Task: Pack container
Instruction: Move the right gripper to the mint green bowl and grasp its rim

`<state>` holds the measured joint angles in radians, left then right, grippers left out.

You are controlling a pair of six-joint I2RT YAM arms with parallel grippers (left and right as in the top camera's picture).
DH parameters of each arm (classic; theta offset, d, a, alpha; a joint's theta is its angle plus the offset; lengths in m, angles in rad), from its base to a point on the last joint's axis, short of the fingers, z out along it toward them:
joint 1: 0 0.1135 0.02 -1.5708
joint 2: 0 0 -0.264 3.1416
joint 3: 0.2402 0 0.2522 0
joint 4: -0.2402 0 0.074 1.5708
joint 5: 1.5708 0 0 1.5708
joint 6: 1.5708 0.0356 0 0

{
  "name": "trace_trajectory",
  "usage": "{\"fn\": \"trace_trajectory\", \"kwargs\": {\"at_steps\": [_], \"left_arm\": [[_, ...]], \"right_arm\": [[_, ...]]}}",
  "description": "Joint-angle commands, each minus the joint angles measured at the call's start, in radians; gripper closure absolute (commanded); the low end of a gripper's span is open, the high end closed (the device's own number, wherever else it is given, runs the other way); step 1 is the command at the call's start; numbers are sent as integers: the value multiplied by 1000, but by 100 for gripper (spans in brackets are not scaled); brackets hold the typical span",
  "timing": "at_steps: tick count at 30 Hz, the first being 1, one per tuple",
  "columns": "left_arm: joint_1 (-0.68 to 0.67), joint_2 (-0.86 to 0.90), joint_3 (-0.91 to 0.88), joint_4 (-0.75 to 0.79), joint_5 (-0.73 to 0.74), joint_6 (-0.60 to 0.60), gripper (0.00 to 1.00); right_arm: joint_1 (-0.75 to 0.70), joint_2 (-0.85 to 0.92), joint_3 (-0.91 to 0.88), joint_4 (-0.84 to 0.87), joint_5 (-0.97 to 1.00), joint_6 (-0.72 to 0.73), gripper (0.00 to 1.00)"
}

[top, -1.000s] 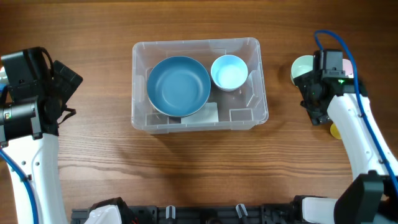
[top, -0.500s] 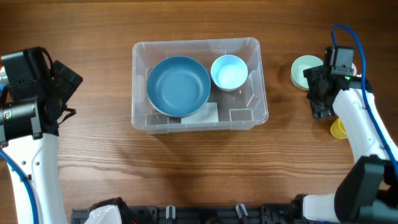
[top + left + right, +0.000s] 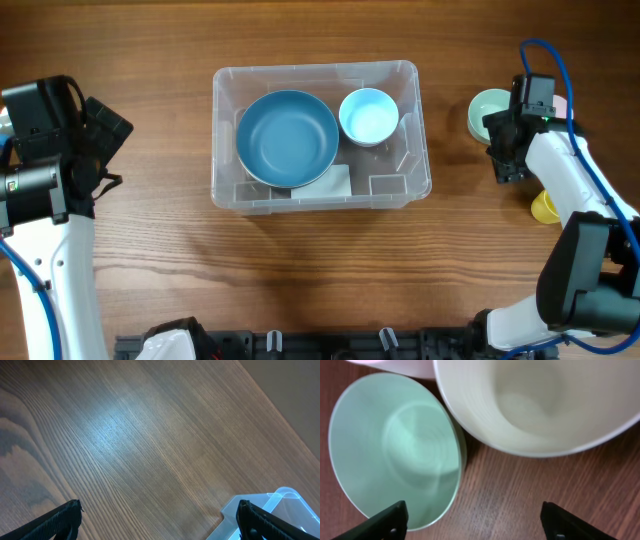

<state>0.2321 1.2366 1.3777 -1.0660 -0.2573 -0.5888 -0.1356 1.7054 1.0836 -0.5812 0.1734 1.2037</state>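
- The container, a clear plastic bin, stands on the table about in the middle, between the two arms.
- In its left part lies a large blue bowl. A small light blue bowl stands just beside it, in the far right corner.
- A white label shows on the bottom of the container, partly under the near edge of the large bowl.
- The left fingers are spread wide and hold nothing. They hang over bare wood, well apart from the container, and only one corner of it enters the left wrist view.
- The right fingers are also apart and grip nothing. They hang to the right of the container, over the near rim of a pale green bowl.
- A cream cup stands close against the green bowl. I cannot tell whether they touch.
- A pink thing shows just behind the right arm.
- A small yellow thing lies nearer to the front edge, partly hidden by the arm.
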Motion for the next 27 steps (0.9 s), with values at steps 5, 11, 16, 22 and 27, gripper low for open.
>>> {"fn": "trace_trajectory", "kwargs": {"at_steps": [5,11,16,22,27], "left_arm": [[6,-4,16,2,-2,-2,0],[6,-4,16,2,-2,-2,0],[6,-4,16,2,-2,-2,0],[6,-4,16,2,-2,-2,0],[6,-4,16,2,-2,-2,0]], "right_arm": [[-3,33,1,34,48,2,17],[-3,71,1,61,48,1,18],[-3,73,1,95,63,-19,29],[-3,73,1,97,71,-26,39],[-3,73,1,97,93,-26,38]]}}
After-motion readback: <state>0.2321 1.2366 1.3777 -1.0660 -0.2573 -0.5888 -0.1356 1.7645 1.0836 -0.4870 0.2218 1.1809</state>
